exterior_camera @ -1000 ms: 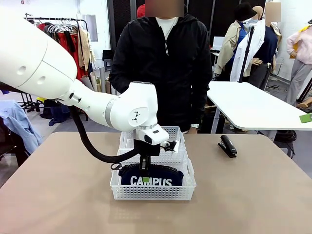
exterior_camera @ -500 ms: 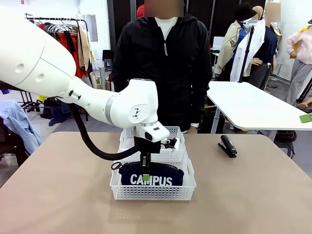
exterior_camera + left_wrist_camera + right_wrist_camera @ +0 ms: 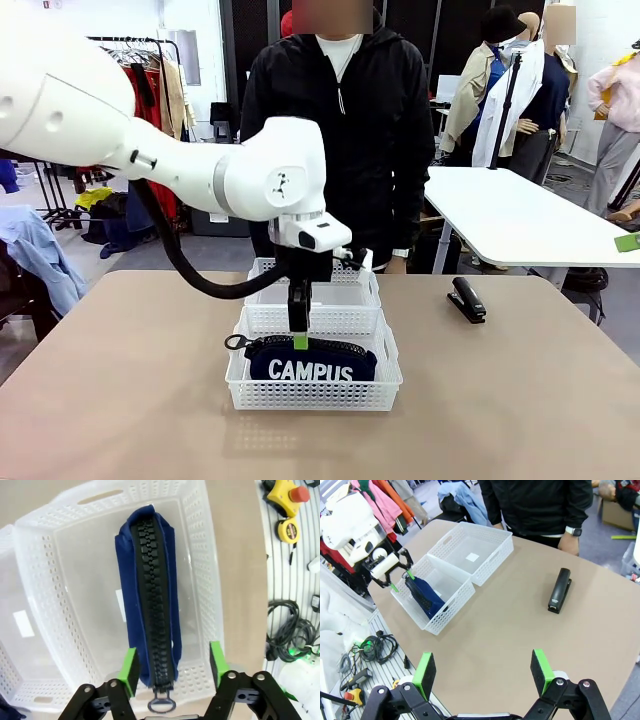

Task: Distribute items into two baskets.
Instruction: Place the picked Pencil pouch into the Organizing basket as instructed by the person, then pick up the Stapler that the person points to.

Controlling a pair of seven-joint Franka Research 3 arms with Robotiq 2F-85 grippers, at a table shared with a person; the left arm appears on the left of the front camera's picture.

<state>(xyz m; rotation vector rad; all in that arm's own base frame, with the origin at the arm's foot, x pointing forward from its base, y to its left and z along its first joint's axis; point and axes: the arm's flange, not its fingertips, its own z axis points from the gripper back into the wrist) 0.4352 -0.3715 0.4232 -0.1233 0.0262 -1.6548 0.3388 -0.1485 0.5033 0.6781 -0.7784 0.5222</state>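
The navy pouch [image 3: 312,366] marked "CAMPUS" stands on edge, zipper up, inside the near white basket [image 3: 315,396]. My left gripper [image 3: 299,338] hangs just above it. In the left wrist view the gripper [image 3: 172,666] is open, its green pads on either side of the pouch [image 3: 150,595] and clear of it, above the basket [image 3: 212,580]. The far basket [image 3: 262,298] holds no item. A black stapler [image 3: 466,299] lies on the table to the right. My right gripper [image 3: 483,672] is open, high over the table, well short of the stapler [image 3: 559,590].
A person in a black jacket stands at the far side, one hand [image 3: 395,265] at the table's edge. Cables [image 3: 287,630], a yellow tape measure [image 3: 290,530] and a button box lie beyond the table's side. A white table [image 3: 520,215] stands back right.
My left gripper has opened, let go of the pouch and risen a little. The pouch stays in the near basket. The stapler and the right arm have not moved.
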